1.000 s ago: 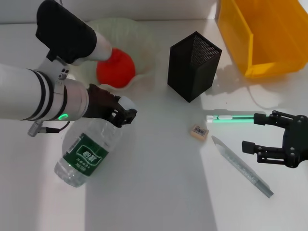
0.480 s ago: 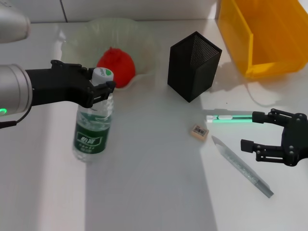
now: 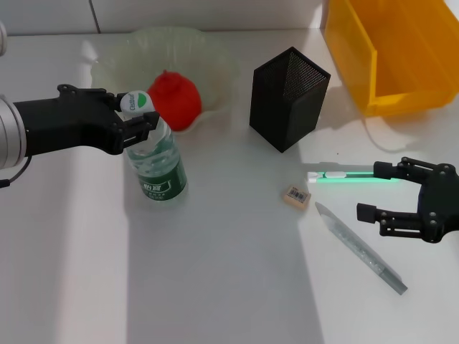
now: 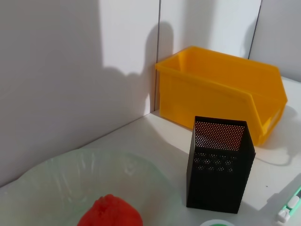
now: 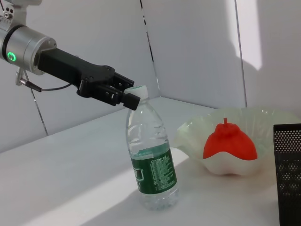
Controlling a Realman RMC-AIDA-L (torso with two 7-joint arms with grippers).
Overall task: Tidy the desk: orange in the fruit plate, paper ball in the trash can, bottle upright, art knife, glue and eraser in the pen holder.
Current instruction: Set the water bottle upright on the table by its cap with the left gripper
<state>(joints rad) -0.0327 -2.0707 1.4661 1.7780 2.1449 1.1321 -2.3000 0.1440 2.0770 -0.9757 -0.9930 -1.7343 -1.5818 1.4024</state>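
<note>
The clear bottle (image 3: 159, 163) with green label stands on the table, leaning slightly, in front of the fruit plate (image 3: 115, 59). My left gripper (image 3: 140, 119) is shut on its neck just under the white cap; the right wrist view shows that gripper (image 5: 128, 97) and the bottle (image 5: 153, 165). The orange (image 3: 174, 99) lies in the plate. The black mesh pen holder (image 3: 289, 97) stands mid-table. The eraser (image 3: 296, 195), a green-and-white stick (image 3: 348, 175) and a long grey art knife (image 3: 362, 248) lie near my open right gripper (image 3: 371, 191). No paper ball shows.
The yellow trash can (image 3: 401, 50) stands at the back right, next to the pen holder. The left wrist view shows the trash can (image 4: 221, 84), the pen holder (image 4: 218, 165), the orange (image 4: 110, 212) and a white wall behind them.
My left gripper has raised the bottle from lying on its side to standing and moved it right, closer to the plate. The right gripper has hardly moved.
</note>
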